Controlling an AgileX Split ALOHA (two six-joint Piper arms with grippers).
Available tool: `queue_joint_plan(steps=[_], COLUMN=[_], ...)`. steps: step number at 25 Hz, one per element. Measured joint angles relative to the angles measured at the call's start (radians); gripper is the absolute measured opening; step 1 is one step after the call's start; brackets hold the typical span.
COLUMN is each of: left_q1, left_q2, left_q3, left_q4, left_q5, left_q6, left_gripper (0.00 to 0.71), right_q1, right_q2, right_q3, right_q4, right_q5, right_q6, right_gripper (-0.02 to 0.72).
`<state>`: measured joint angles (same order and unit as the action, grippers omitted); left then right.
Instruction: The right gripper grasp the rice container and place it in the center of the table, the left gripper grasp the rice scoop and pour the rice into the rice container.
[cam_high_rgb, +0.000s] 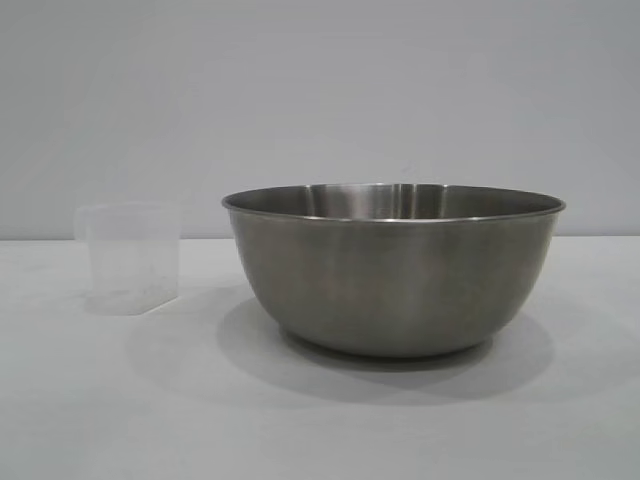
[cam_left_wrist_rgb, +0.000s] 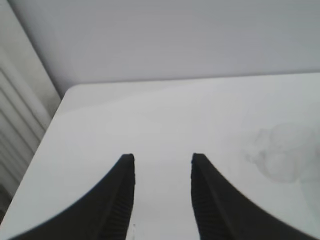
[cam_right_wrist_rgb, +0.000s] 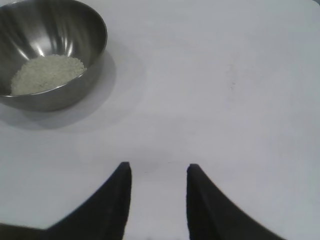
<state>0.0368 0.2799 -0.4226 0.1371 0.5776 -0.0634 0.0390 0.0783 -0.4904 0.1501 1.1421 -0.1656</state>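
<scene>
Two vessels are seen on the white tabletop in the exterior view. Nearest stands the rice container, a wide round bowl of brushed steel with a thin rolled rim and a smooth curved wall, set near the middle of the tabletop. Farther back, toward the left arm's side and apart from it, the rice scoop stands upright, a small translucent plastic cup with a faceted, tapering base. Rice, a pale creamy heap of fine grains, is shown lying in the bowl's bottom in the right wrist view. The left tool is held open over bare tabletop, its black pointed fingers ribbed inside. The right tool is likewise open, well apart from the bowl.
</scene>
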Motion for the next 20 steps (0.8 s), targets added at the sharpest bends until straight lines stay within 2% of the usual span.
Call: queue_joint_plan(steps=[8,13,20], left_q1=[0.0,0.0,0.0], left_q2=[-0.18,-0.206,-0.21], left_q3=[-0.023,-0.106,-0.102], left_q4=[-0.117,-0.167,-0.171], left_q5=[0.199,0.309,0.514], left_q6=[0.085,0.11,0.111], left_gripper=[0.225,0.225,0.225], right_q1=[0.0,0.0,0.0], right_q2=[-0.096,-0.095,-0.095], right_q3=[0.0,0.001,0.001], right_q4=[0.0,0.0,0.0], right_q5=[0.002,0.002,0.004], right_q6=[-0.002,-0.002,-0.002], right_gripper=[0.26,0.26,0.26])
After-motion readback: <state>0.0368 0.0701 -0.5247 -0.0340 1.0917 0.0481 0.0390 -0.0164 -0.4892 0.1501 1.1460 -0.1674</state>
